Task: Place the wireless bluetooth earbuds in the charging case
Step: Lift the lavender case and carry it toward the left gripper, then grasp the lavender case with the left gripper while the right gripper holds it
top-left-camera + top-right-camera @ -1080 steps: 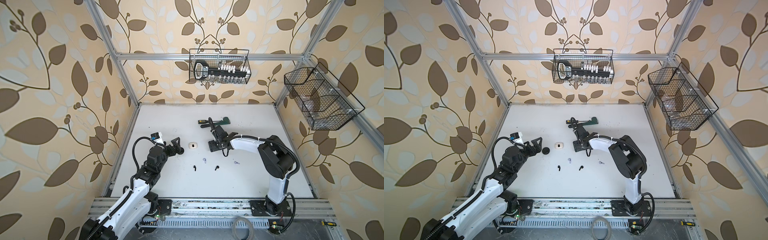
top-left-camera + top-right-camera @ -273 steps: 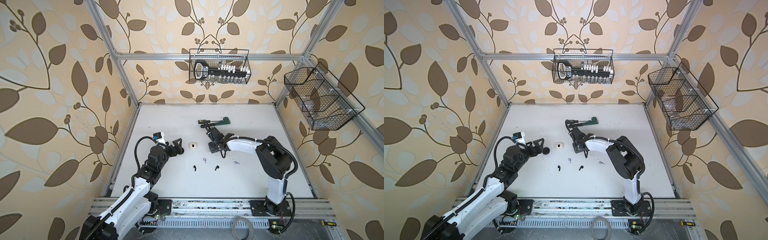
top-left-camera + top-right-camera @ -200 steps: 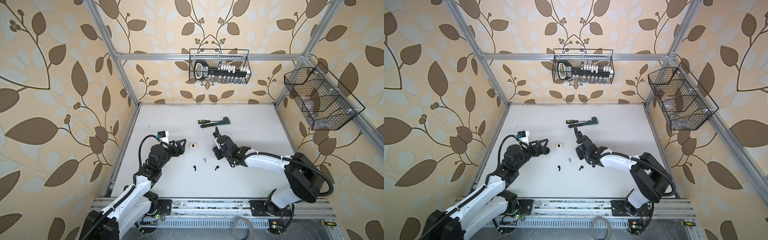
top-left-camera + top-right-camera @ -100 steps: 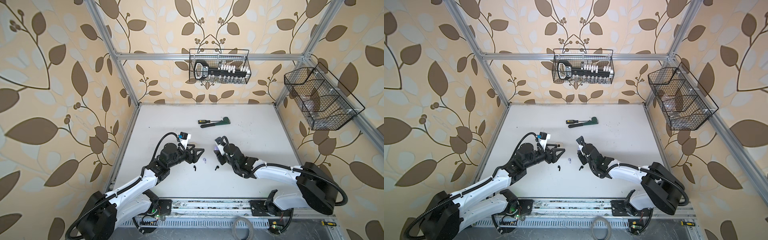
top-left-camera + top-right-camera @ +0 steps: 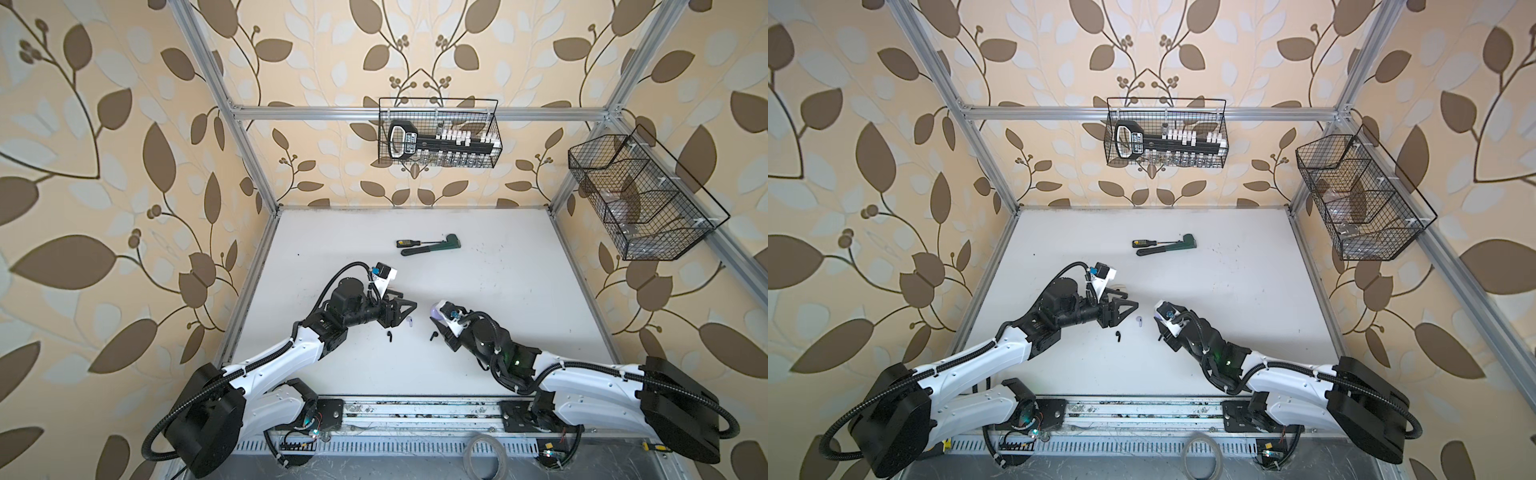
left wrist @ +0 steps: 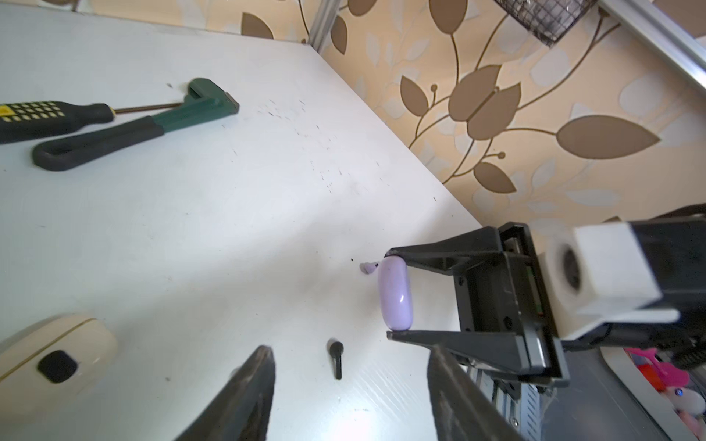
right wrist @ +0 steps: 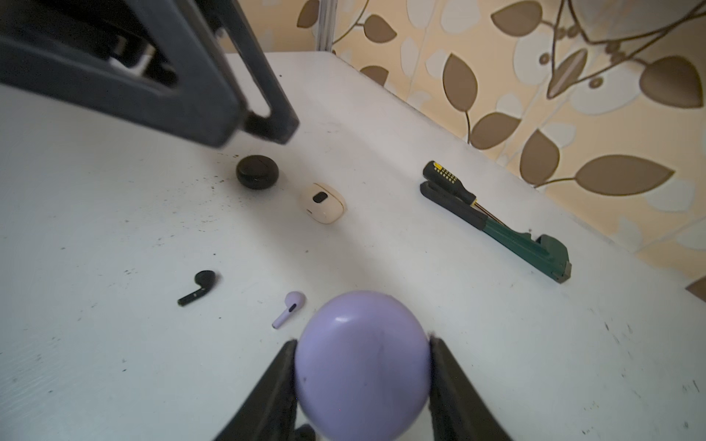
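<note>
Now my right gripper (image 7: 363, 343) pinches the rounded lavender plastic charging case (image 7: 363, 378), lid shut. My left gripper (image 6: 349, 349) stands wide and empty near the lavender stemmed earbud (image 7: 289, 307) on the white table (image 7: 420, 286). Next, probably: open that lid.

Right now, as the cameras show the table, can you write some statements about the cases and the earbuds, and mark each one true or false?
1. The right gripper holds the lavender case. True.
2. That case has its lid open. False: it looks shut.
3. The left gripper grips a black earbud. False: its jaws stand apart and empty, and the earbud lies on the table.
4. A lavender earbud lies on the table. True.
5. The cream case is stacked on the black case. False: they lie apart on the table.
</note>
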`<act>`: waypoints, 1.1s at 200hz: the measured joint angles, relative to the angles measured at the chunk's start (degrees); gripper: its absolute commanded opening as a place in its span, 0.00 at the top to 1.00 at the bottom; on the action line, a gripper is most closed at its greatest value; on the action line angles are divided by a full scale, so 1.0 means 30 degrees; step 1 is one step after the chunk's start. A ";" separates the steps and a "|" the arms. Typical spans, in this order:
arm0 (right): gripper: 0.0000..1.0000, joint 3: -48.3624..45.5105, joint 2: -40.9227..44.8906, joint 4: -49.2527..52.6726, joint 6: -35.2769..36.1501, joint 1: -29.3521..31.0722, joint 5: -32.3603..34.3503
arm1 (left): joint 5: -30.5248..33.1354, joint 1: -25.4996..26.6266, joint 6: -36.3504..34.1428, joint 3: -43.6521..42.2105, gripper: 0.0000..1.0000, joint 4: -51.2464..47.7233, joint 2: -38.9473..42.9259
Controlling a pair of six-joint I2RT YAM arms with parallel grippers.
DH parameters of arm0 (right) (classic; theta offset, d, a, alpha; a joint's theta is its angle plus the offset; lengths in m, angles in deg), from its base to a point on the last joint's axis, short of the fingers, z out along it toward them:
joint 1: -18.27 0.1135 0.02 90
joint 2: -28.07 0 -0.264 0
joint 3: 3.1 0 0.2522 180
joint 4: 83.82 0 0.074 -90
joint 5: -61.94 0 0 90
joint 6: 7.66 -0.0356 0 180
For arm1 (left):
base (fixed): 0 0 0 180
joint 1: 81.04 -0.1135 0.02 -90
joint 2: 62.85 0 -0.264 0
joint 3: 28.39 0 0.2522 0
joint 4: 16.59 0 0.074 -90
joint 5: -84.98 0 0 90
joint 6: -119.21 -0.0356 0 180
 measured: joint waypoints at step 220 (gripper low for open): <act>0.78 0.0546 -0.1151 -0.3548 0.4138 0.2783 0.2732 | -0.1960 0.1566 -0.1246 0.1530 0.57 -0.1107 -0.1683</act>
